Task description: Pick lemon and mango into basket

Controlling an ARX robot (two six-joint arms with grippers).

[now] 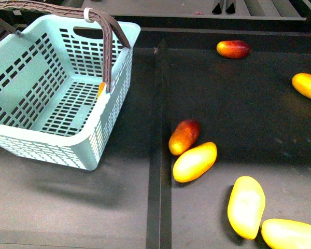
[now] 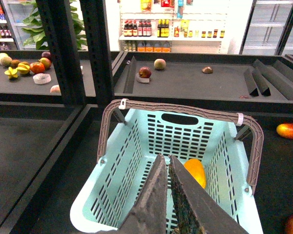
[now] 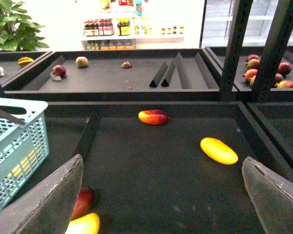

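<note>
Already inside the basket point(image 2: 136, 146), the lemon point(image 2: 196, 171) lies just beyond the clenched left fingers point(image 2: 158, 185).

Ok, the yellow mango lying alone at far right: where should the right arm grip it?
Probably across its narrow middle, from above. The yellow mango lies flat with nothing touching it, so the open right gripper can straddle its short width, jaws square to its length.
</note>
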